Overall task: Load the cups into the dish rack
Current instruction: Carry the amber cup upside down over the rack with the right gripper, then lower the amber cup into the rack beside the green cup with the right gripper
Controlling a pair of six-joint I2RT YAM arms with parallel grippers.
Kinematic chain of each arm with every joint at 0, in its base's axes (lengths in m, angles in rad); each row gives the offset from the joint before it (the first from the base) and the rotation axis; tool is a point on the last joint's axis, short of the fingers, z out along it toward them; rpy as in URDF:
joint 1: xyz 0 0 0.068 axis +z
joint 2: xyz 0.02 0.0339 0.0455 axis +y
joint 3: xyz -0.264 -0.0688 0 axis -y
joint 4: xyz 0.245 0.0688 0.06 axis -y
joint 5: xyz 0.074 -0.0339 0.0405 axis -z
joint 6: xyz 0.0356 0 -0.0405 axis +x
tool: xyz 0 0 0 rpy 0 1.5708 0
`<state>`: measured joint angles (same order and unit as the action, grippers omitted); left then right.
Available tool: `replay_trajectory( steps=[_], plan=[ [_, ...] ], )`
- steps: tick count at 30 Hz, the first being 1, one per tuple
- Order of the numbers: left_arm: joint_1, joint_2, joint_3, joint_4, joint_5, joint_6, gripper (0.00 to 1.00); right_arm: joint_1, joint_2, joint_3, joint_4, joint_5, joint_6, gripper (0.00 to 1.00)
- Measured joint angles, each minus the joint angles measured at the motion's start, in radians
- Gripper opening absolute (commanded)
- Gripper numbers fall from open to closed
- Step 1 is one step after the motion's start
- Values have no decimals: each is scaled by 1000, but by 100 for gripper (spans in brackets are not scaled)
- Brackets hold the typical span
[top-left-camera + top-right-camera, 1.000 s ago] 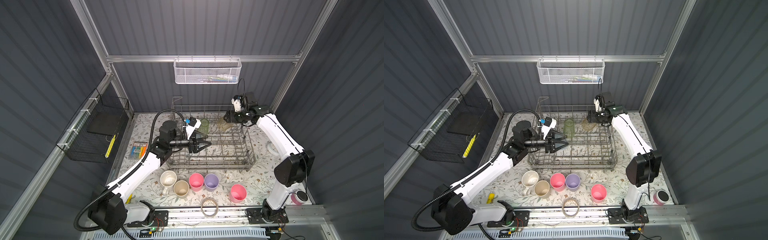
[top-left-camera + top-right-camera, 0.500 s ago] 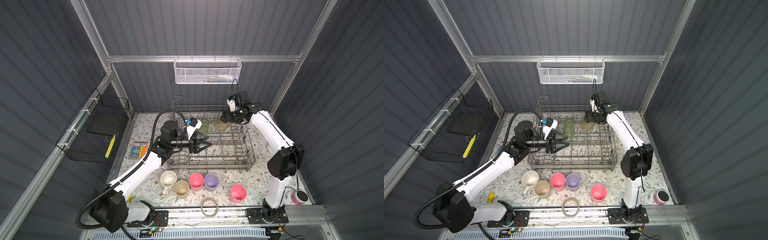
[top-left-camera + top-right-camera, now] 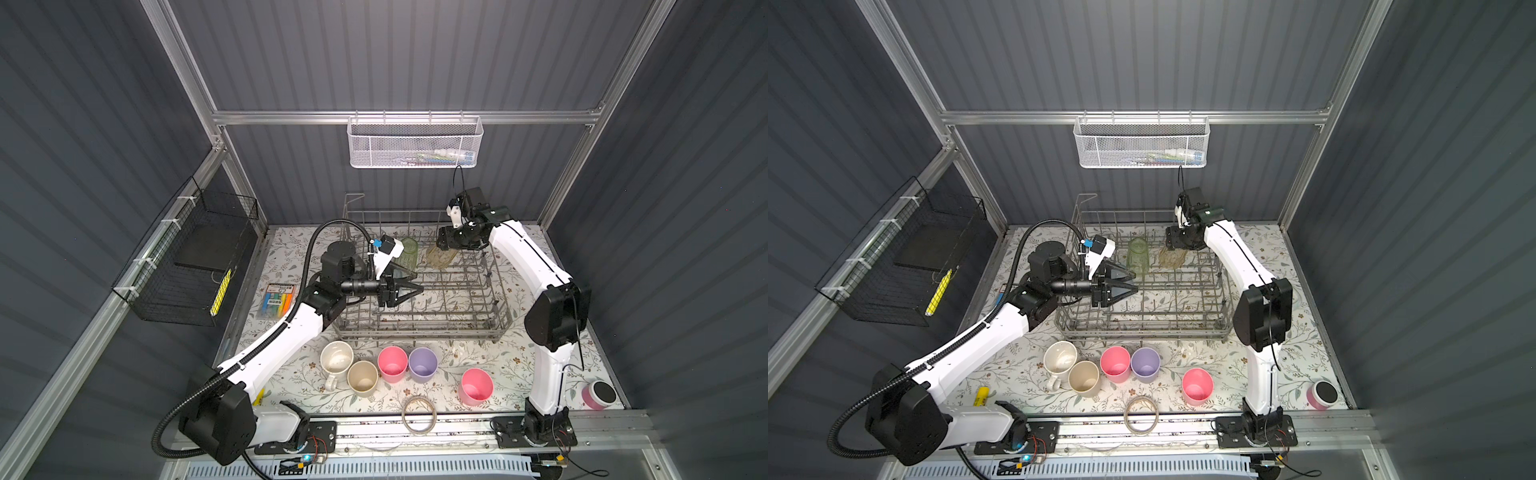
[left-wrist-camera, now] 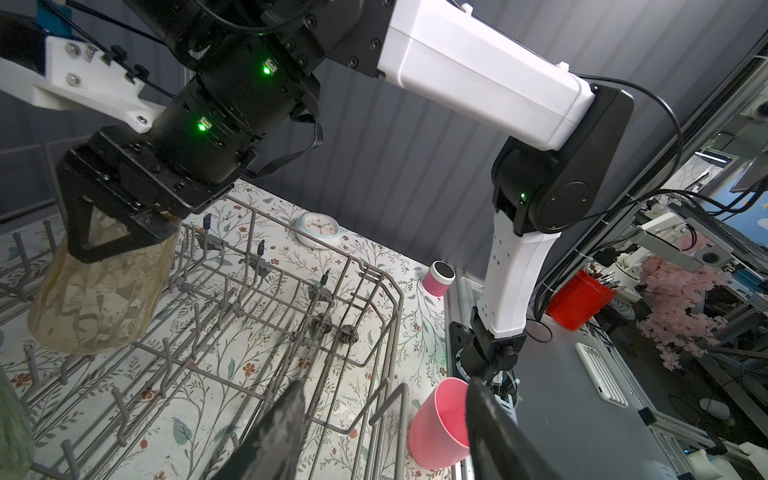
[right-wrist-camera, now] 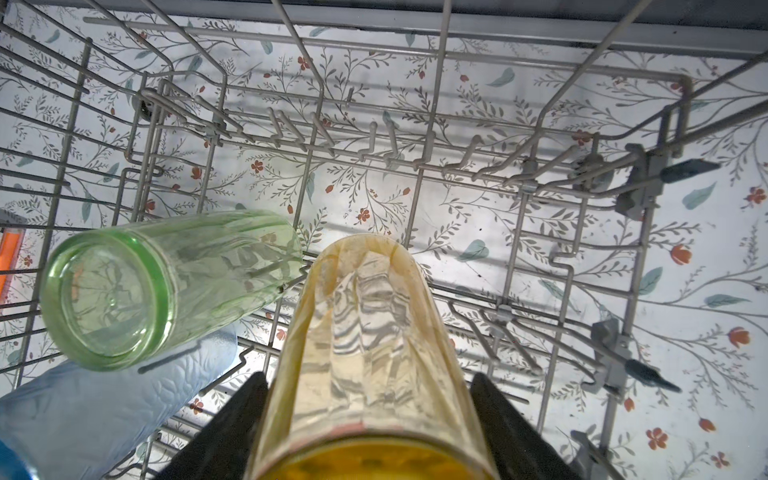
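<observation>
In a top view, the right end effector is clamped on the amber tumbler over the far row of the dish rack, just beside the green tumbler inside it. The left end effector hovers over the rack's middle, spread apart and empty, and five cups sit on the tabletop in front of the rack. The left wrist view shows the amber tumbler mouth-down and tilted, its rim low among the tines. The right wrist view shows a blue tumbler inside the rack beside the green one. To seat the amber one well, I judge: straighten it, lower it between tines clear of the green glass, then release.
</observation>
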<state>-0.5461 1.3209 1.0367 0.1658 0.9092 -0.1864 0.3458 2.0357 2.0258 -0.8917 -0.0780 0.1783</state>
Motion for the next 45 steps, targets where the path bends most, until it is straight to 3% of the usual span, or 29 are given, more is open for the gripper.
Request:
replay_trajectory(
  steps=[35,45],
  plan=[
    [5,31,0,0,15,2,60,39,116,51,-12,69,-5,0],
    [5,31,0,1,19,2,60,48,131,72,-13,95,-4,22]
  ],
)
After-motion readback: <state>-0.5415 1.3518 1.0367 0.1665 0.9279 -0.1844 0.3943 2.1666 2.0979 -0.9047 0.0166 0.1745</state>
